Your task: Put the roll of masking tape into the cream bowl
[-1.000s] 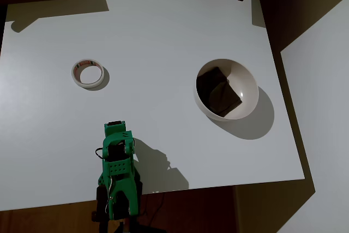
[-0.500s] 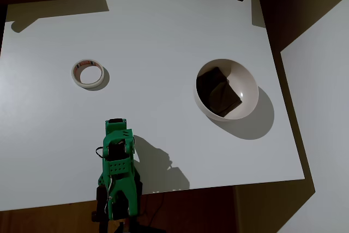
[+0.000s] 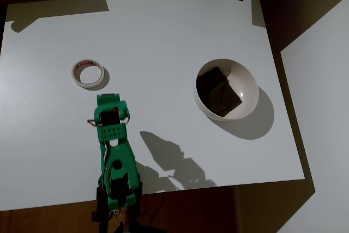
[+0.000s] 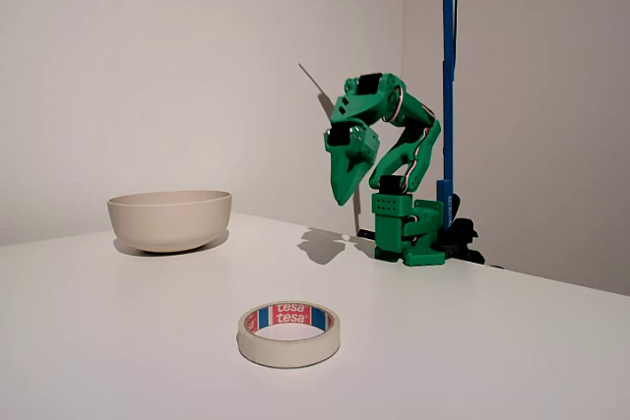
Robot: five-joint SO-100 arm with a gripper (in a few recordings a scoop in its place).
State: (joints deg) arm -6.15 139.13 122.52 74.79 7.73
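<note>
A white table (image 3: 163, 25) is seen against plain pale walls. At the overhead view's left, the tape (image 3: 88, 73) lies flat, hole up; the bowl (image 3: 248, 83) sits well apart at centre right. The green gripper (image 4: 346, 194) hangs raised, pointing down, empty; its jaws are shut. For a sound pickup, the tape's wall should be straddled, one finger lowered through the hole.

The arm (image 4: 394, 159) is bright green printed plastic throughout, with black servo blocks set at its joints. Thin dark cables loop beside the wrist. A grid of small holes marks the link (image 3: 113, 131) just behind the pointed gripper (image 4: 344, 187).
</note>
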